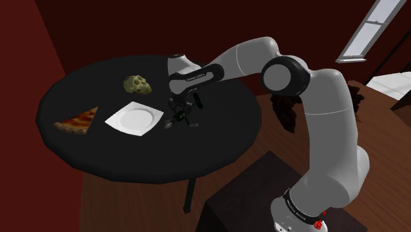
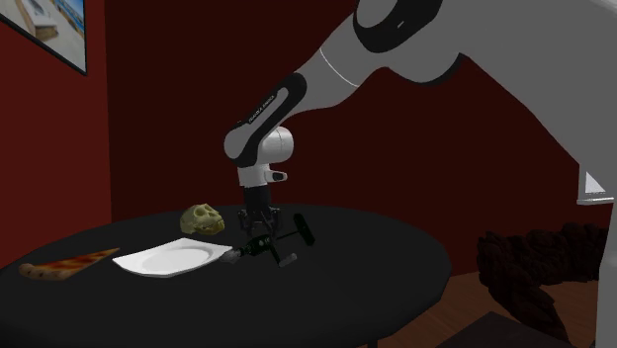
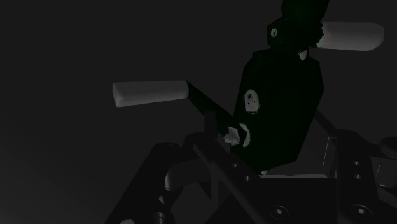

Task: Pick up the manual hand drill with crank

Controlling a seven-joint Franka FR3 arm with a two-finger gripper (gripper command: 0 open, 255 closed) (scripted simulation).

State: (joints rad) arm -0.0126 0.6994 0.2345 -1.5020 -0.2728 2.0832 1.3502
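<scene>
Item: manual hand drill [image 1: 179,120], dark green body, pale grey handles.
Location: on the round black table [image 1: 227,142], just beside the corner of the white square plate [image 1: 134,118] on the shoulder view's right.
Attitude: lying aslant, one end toward the plate, a dark handle raised on the far side in the second exterior view.
Gripper [image 2: 259,223]: black, pointing straight down, directly over the drill's middle.
Grip state: cannot tell; the wrist view is too dim to show contact.
Arm [image 1: 316,112]: white, reaching from the stand across the table.
Other contents: pizza slice [image 1: 78,122] near the table edge; yellow-green lumpy object [image 1: 137,84] beyond the plate.
Setting: dark red walls, wooden floor [image 1: 125,204].
</scene>
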